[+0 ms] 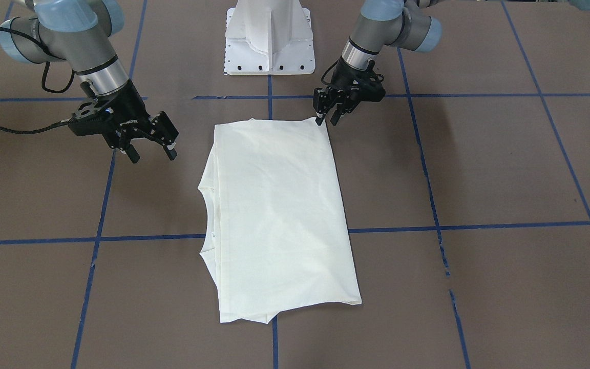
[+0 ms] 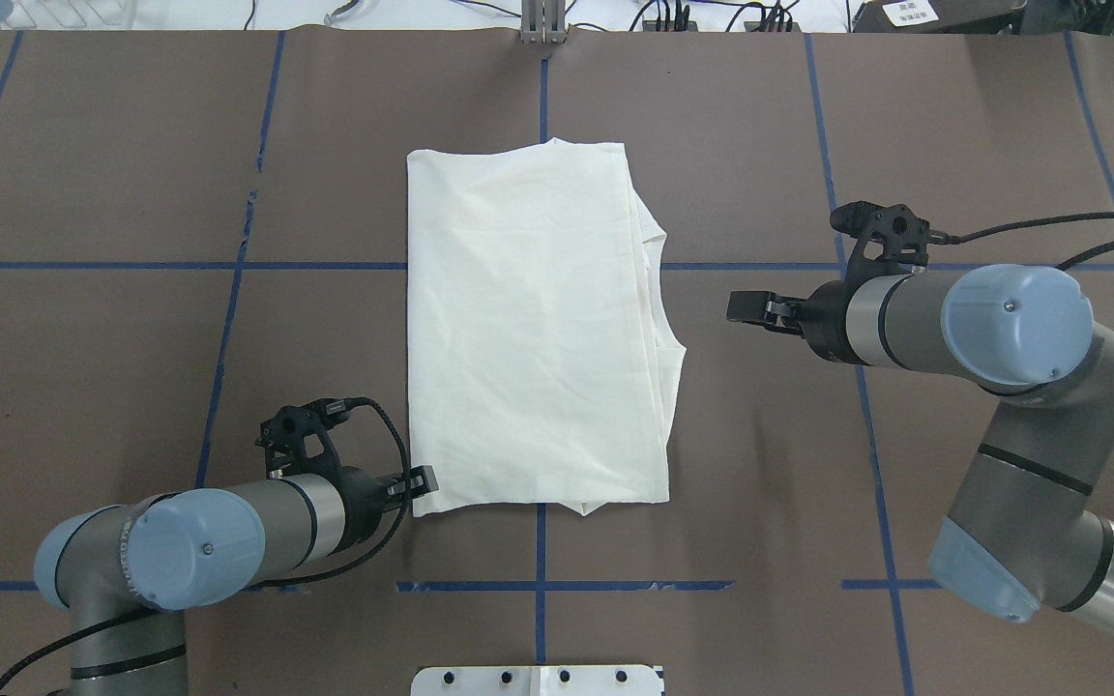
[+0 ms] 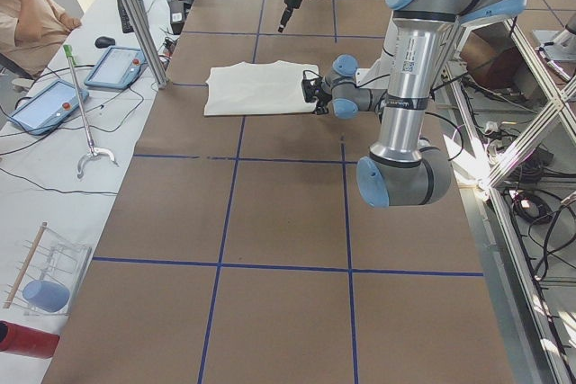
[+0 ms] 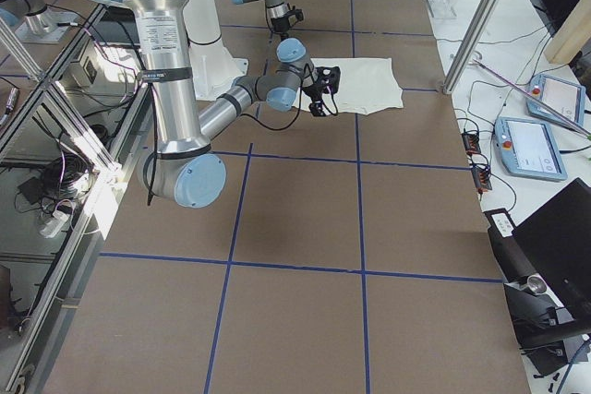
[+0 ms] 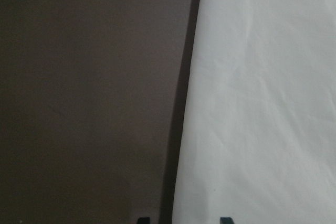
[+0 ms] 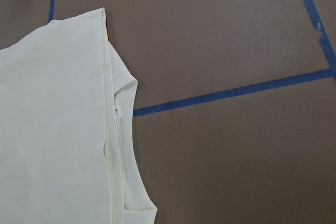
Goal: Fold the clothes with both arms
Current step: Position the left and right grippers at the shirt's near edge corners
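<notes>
T-shirt (image 1: 279, 205) of plain cream cloth, folded into a long rectangle, lies flat on the brown table (image 1: 505, 169); black two-finger left pincer (image 1: 327, 122), partly spread, straddles its near-left corner; black right pincer (image 1: 152, 155) hovers wide, apart from the collar side

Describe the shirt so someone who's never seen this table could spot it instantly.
Start at the brown table gridded with blue tape. At its centre, ahead of the white pedestal base, lies the folded shirt: the only pale cream cloth, plain side up.
</notes>
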{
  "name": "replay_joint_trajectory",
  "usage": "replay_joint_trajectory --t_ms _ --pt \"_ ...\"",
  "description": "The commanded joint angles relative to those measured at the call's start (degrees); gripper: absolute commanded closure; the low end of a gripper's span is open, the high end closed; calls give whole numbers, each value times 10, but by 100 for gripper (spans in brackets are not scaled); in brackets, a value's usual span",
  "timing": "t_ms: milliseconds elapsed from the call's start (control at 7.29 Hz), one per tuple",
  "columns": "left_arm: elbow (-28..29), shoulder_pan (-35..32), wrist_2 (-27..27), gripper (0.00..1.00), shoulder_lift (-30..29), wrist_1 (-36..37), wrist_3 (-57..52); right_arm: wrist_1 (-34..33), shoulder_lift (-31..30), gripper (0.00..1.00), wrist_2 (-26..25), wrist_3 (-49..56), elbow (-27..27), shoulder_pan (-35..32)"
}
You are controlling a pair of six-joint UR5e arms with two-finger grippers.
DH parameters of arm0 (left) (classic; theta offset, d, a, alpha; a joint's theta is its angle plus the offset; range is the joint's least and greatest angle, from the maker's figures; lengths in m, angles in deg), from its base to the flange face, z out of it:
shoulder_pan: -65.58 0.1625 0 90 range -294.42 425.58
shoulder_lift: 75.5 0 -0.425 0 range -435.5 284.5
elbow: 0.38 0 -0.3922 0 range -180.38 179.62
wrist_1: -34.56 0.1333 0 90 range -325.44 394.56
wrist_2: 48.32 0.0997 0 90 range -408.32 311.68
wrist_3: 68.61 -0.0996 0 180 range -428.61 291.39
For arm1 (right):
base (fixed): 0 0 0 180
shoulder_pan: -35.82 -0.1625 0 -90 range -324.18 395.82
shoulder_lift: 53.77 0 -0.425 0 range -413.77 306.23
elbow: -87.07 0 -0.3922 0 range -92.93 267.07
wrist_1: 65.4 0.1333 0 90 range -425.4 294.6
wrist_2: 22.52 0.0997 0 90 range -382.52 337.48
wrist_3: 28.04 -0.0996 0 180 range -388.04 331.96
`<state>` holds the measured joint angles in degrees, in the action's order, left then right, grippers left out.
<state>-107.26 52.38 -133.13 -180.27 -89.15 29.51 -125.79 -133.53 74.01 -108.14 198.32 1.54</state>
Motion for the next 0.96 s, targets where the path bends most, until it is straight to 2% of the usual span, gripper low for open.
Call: replay_joint_trajectory --t_ms 0,823 --pt "0 8 1 58 -3 1 7 0 -4 0 0 -1 0 0" --pt "4 12 1 61 -2 1 10 0 -6 0 0 -1 0 0"
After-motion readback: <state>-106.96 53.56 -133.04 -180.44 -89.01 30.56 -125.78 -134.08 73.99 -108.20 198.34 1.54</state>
